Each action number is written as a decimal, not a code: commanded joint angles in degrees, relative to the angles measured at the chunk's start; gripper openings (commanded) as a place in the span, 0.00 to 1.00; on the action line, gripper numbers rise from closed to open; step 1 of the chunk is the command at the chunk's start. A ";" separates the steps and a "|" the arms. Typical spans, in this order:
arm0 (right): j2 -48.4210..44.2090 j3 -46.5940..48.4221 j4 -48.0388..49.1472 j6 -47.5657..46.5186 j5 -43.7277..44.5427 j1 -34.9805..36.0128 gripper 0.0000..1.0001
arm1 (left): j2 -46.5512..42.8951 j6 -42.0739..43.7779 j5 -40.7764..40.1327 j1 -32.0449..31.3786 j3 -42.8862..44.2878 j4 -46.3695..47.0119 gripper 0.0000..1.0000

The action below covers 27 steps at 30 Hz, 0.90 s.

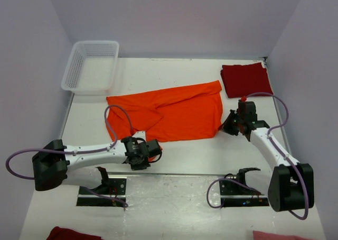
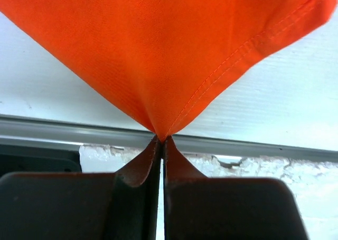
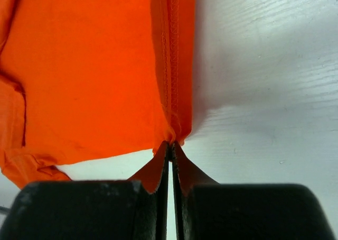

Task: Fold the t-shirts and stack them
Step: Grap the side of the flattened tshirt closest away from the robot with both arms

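Near edge, left to right: a dark red cloth [image 1: 71, 233] cut off by the frame at bottom left, two black mounting plates [image 1: 103, 190] in front of the arms, and a pink cloth [image 1: 280, 234] cut off at bottom right.

Left arm: the base [image 1: 50, 166] sits at the near left and the arm reaches right, low along the front of the white table [image 1: 211, 155]. A purple cable [image 1: 113, 123] loops up from it over the shirt's left edge. Left gripper [image 1: 157, 149] is at the near left corner of the orange t-shirt [image 1: 174, 113]. In the left wrist view the gripper's [image 2: 161, 139] jaws are pressed together on a corner of the orange cloth [image 2: 158, 49]. The fabric draws to a point at the tips and fans out upward, with a stitched hem along its right side.

Centre: the orange t-shirt lies spread mid-table, its left part bunched and folded over, its right part flat.

Far left: a white lattice basket [image 1: 74, 71] stands at the back corner, apart from the shirt.

Right arm: the right gripper [image 1: 228, 125] is at the shirt's near right corner. In the right wrist view the gripper's [image 3: 171, 143] jaws are clamped on the hemmed edge of the orange cloth [image 3: 90, 76], with bare table to the right of it.

Far right: a dark red t-shirt [image 1: 245, 80] lies folded flat at the back corner, just beyond the orange shirt's far right corner. I cannot tell whether the two shirts touch.
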 commanded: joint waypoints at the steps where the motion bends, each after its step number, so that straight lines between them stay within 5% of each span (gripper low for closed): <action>1: -4.20 -0.10 -2.92 2.46 6.23 1.26 0.00 | -3.48 -3.97 -2.37 -0.93 3.18 -5.55 0.00; 14: -12.65 1.91 -11.44 5.62 16.07 1.35 0.00 | -17.29 -12.59 -10.11 -0.93 8.80 -23.04 0.00; 27: -11.60 3.84 -13.38 4.93 18.45 1.26 0.00 | -16.60 -8.48 -14.05 -0.93 14.07 -23.84 0.00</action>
